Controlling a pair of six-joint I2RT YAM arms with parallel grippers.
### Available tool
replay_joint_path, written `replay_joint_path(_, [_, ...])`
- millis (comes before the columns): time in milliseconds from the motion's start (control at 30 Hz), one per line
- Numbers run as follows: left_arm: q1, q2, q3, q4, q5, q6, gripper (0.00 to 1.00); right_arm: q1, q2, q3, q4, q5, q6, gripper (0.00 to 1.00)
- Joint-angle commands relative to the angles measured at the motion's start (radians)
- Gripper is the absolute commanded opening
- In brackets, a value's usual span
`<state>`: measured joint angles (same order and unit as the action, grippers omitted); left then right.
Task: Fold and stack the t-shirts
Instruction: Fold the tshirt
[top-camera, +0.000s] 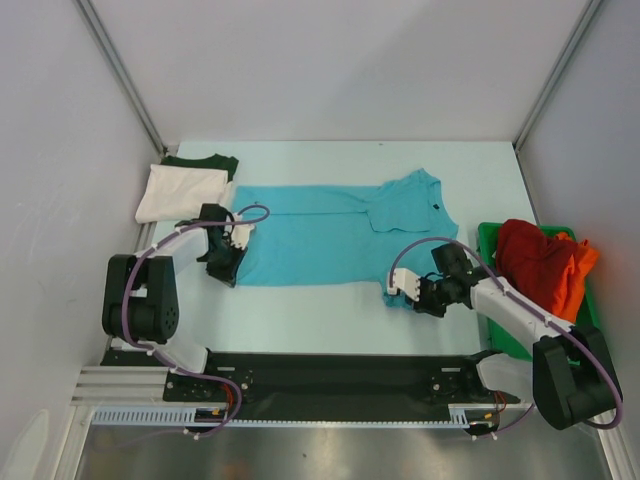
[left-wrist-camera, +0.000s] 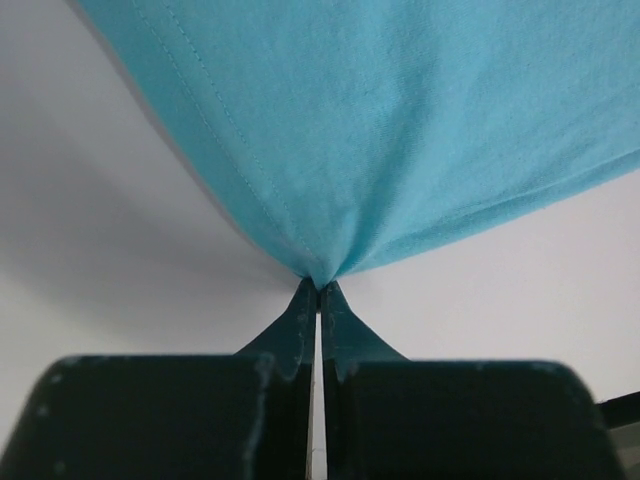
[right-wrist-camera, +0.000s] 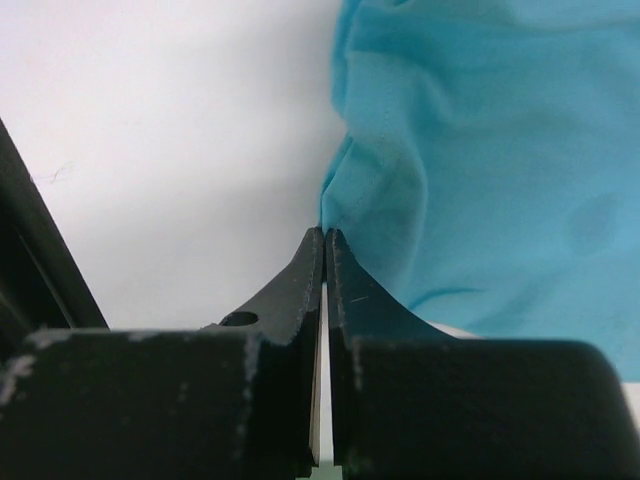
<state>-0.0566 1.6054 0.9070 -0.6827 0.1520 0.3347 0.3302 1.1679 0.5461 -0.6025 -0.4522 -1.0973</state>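
Across the table (top-camera: 330, 320) we hold the sideways-lying turquoise t-shirt (top-camera: 320, 235) by its ends, left gripper (top-camera: 238, 236) and right gripper (top-camera: 399, 286) both clamped shut on it.

Five t-shirts are counted in all: one turquoise t-shirt (top-camera: 320, 240), one white t-shirt (top-camera: 180, 192), one dark green t-shirt (top-camera: 205, 161), one red t-shirt (top-camera: 530, 255) and one orange t-shirt (top-camera: 578, 272). Of these, two are counted in the pile at the far left, two in the tray, and one spread alone. One worktop (top-camera: 300, 320) is seen, and one green tray (top-camera: 487, 260) is counted on it. Two arms are counted, the left arm (top-camera: 140, 295) and the right arm (top-camera: 520, 315). Two pairs of fingers are seen, the left fingers (left-wrist-camera: 297, 318) and the right fingers (right-wrist-camera: 300, 272), so four fingers are counted.
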Motion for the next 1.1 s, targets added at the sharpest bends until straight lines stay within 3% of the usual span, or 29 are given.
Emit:
replay_joint_path(0, [0.003,-0.031,0.032,0.021,-0.018,0.05,0.0,-0.026,-0.019,0.087,0.058,-0.034,0.108,0.0])
replay_joint_path(233, [0.001,-0.107,0.058,0.049,-0.048,0.141,0.0,-0.138,-0.024,0.254,0.086,-0.08,0.284,0.0])
replay_joint_path(600, [0.001,-0.073,0.142,0.061,-0.055,0.17,0.0,-0.212,0.029,0.469,0.155,-0.083,0.376,0.0])
replay_joint_path(1067, [0.001,0.05,0.328,0.041,-0.065,0.171,0.01,-0.293,0.145,0.611,0.259,-0.068,0.419,0.0])
